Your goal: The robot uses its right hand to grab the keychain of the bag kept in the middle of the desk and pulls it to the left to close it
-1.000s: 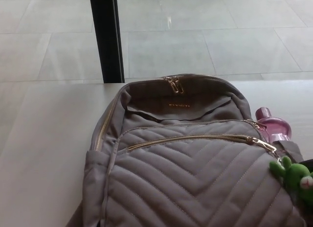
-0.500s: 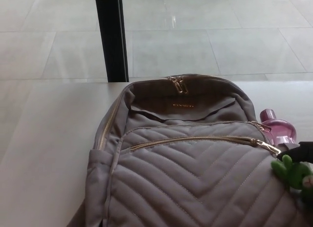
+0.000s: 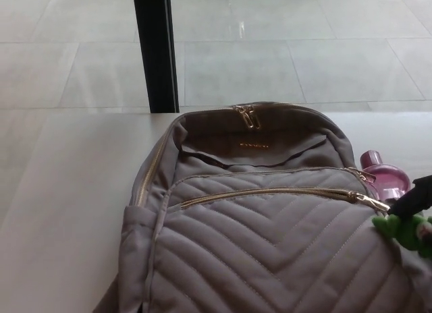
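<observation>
A big floor (image 3: 304, 57) of pale grey tiles fills the far part of the room. In front of it is a wide, light desk (image 3: 67, 191). A tall black post (image 3: 156, 50) stands at the far edge of the desk, a bit to the left.

The bag (image 3: 270, 245) lies in the middle of the desk. It is a grey-brown backpack with zigzag stitching on the front, and its top points away toward the floor. Its bottom runs out of the picture.

A pink bottle (image 3: 385, 175) sits in the side pocket on the right side of the bag. Only its top part shows.

A long gold zipper (image 3: 270, 191) runs across the front pocket from left to right. Its gold pull (image 3: 372, 202) is at the far right end. Two more gold pulls (image 3: 246, 115) sit together at the very top of the bag.

The keychain (image 3: 408, 229) is a small green soft toy. It hangs on the right side of the bag, just below the end of the gold pull and near the pink bottle.

The right hand (image 3: 417, 195) comes in from the right edge. Only a small black bit of it shows, right on top of the green keychain. I cannot tell if it is pinching the toy or only touching it. The left hand does not show at all.
</observation>
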Tool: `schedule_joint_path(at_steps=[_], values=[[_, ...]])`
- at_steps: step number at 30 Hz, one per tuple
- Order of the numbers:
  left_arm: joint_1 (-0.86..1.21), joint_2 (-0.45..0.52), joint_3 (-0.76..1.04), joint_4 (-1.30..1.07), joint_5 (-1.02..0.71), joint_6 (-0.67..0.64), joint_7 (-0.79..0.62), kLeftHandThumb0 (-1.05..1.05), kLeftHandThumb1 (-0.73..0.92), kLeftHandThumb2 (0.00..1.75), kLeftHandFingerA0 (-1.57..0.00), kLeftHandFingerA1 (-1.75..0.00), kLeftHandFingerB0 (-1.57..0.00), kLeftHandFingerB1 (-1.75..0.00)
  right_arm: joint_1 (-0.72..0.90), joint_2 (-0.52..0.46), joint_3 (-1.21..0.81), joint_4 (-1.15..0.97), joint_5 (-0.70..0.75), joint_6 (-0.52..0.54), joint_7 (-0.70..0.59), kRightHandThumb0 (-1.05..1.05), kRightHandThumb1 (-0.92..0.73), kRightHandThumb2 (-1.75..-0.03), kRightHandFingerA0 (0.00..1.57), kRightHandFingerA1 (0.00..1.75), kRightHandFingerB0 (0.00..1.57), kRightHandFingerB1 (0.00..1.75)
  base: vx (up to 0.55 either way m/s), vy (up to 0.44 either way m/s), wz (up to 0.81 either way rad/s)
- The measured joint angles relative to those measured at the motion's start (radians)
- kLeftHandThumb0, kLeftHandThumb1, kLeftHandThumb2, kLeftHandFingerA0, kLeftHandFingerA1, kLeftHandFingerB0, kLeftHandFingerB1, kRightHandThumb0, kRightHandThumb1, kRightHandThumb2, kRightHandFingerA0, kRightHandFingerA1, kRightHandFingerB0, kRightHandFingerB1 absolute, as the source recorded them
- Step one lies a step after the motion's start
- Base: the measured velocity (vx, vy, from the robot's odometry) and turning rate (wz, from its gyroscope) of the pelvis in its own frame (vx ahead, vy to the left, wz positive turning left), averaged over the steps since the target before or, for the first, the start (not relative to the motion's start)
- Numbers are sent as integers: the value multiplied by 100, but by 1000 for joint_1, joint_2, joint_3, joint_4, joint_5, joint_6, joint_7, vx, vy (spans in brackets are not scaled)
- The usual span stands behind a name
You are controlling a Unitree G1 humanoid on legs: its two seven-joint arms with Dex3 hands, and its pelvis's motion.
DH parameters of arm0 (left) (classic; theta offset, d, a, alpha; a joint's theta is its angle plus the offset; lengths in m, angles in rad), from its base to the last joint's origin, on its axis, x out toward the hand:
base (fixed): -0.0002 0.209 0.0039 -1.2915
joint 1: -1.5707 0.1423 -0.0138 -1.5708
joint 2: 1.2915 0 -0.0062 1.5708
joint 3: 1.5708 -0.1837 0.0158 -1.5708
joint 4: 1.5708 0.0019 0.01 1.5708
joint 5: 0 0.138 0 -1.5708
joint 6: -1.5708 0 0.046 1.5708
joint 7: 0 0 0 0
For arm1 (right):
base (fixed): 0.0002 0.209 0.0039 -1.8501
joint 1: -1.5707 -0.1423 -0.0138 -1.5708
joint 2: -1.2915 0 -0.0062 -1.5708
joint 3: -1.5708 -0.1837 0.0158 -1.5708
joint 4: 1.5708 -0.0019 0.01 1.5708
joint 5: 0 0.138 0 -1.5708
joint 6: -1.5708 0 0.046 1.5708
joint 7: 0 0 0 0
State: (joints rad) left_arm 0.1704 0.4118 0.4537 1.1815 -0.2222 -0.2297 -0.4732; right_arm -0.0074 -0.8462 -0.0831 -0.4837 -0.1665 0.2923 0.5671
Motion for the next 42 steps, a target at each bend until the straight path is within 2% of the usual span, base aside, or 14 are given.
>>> schedule_joint_path(at_steps=[8, 9, 10, 13, 14, 18, 22, 23, 26, 27, 32, 38, 40, 42], values=[[0, 0, -2, 0, 0, -3, 2, -87, 92, 86, -63, -56, -55, -47, 24, 0, 17, -1, -30, 7, 0, -23, -80, -70, 88, 167, 84, 62, 0, 0, 0], [1, 0, -4, 0, 1, -4, 2, -93, 83, 98, -61, -60, -52, -52, 27, 0, 18, -2, -33, 7, 0, -24, -80, -70, 88, 167, 85, 62, 0, 0, 0], [1, 0, -5, 0, 1, -6, 2, -92, 92, 86, -64, -59, -58, -51, 32, 0, 21, -2, -38, 6, 0, -25, -79, -71, 89, 166, 85, 60, 0, 0, 0], [1, 0, -7, 1, 2, -9, 4, -90, 92, 85, -64, -59, -58, -50, 39, 0, 26, -3, -47, 6, 0, -25, -79, -72, 90, 164, 84, 59, 0, 0, 0], [1, 0, -8, 1, 2, -10, 6, -93, 83, 98, -61, -61, -53, -52, 41, 0, 28, -4, -52, 6, 0, -25, -79, -71, 90, 163, 85, 57, 0, 0, 0], [0, 0, -9, 10, 2, -11, 10, -95, 92, 84, -65, -60, -59, -51, 49, 0, 37, -5, -69, 2, 0, -26, -80, -70, 88, 164, 82, 55, 0, 0, 0], [3, 0, -10, 11, 2, -12, 12, -88, 92, 85, -66, -58, -58, -48, 53, -2, 43, -16, -83, 3, 1, -29, -81, -67, 81, 166, 64, 44, 0, 0, 0], [3, 0, -11, 11, 2, -13, 13, -90, 92, 84, -68, -62, -60, -52, 54, -3, 44, -19, -86, 3, 1, -33, -77, -68, 76, 158, 42, 36, 0, 0, 0], [4, -1, -13, 12, 3, -20, 15, -90, 92, 84, -68, -62, -60, -52, 54, -12, 56, -25, -99, 4, 9, -33, -77, -68, 76, 158, 42, 36, 0, 0, 0], [4, -1, -14, 13, 3, -22, 16, -90, 92, 87, -69, -63, -58, -51, 54, -13, 58, -26, -102, 4, 11, -41, -68, -64, 79, 150, 24, 32, 0, 0, 0], [6, -2, -21, 13, 4, -32, 21, -92, 92, 90, -65, -62, -57, -51, 52, -31, 74, -29, -110, 4, 33, -45, -61, -61, 73, 160, 27, 32, 0, 0, 0], [11, -4, -27, 11, 4, -44, 25, -89, 92, 83, -64, -63, -61, -53, 46, -61, 90, -21, -123, 3, 66, -43, -53, -58, 79, 137, 26, 31, 0, 0, 0], [13, -5, -29, 12, 4, -48, 26, -88, 92, 88, -70, -66, -60, -53, 44, -68, 94, -19, -125, 3, 75, -51, -45, -72, 86, 120, 21, 41, 0, 0, 0], [15, -6, -30, 12, 4, -51, 30, -89, 92, 88, -71, -66, -60, -53, 41, -75, 98, -17, -129, 3, 86, -41, -52, -56, 81, 118, 28, 31, 0, 0, 0]])
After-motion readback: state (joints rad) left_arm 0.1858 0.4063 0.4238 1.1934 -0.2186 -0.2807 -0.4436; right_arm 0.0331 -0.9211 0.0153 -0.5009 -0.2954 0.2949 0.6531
